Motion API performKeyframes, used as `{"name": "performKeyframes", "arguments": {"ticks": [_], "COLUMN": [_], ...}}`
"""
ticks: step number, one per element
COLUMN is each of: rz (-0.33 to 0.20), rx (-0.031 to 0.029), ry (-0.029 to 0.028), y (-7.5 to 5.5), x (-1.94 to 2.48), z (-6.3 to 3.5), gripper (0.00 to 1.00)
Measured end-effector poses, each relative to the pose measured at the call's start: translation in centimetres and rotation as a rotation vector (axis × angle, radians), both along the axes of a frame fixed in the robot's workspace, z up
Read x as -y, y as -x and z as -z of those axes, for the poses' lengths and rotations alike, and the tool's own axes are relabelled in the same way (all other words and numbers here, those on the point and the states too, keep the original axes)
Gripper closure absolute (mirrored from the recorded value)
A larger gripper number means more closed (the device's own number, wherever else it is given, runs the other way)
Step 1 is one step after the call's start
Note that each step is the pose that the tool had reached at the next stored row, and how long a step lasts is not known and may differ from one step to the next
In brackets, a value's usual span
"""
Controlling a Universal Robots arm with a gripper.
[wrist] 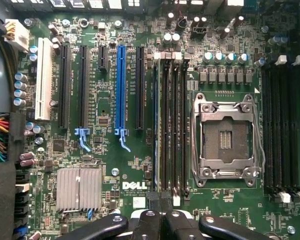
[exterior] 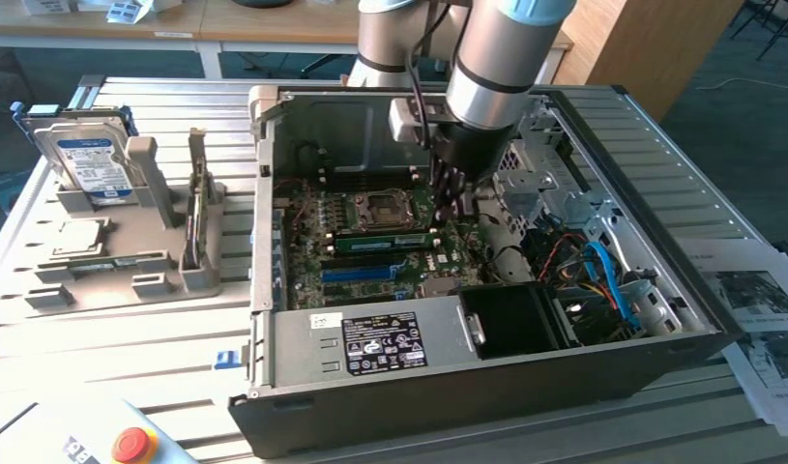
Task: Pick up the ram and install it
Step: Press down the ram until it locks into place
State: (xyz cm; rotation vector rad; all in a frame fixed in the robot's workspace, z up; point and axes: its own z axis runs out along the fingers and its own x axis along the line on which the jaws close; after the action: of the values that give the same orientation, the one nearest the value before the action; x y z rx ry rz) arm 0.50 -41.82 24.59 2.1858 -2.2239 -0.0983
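Note:
A green ram (exterior: pixel 381 242) stands on edge among the memory slots beside the CPU socket (exterior: pixel 374 208), inside the open computer case (exterior: pixel 497 387). My gripper (exterior: pixel 452 208) hangs straight down into the case, over the end of that stick on the exterior view's right. In the wrist view, my gripper (wrist: pixel 160 212) is shut with its black fingers (wrist: pixel 140 225) pressed together and nothing visible between them. It sits just above one end of the black memory slots (wrist: pixel 174 130). The ram's thin edge (wrist: pixel 155 125) lies in the slot farthest from the socket (wrist: pixel 225 135).
On the exterior view's left, a grey holder (exterior: pixel 110 271) carries a hard drive (exterior: pixel 91 164), a CPU chip (exterior: pixel 77 237) and another thin board on edge (exterior: pixel 196 193). Cables (exterior: pixel 600 280) and the power supply (exterior: pixel 381 343) crowd the case. A red stop button (exterior: pixel 133 445) is at the near corner.

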Motion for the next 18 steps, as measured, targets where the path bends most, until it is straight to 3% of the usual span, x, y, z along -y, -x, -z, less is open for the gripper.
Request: {"name": "performKeyframes", "arguments": {"ticks": [18], "rz": [0.000], "rx": [0.0000], "ry": [0.0001], "y": [0.00], "x": [0.00], "z": [0.89], "gripper": [0.90]}}
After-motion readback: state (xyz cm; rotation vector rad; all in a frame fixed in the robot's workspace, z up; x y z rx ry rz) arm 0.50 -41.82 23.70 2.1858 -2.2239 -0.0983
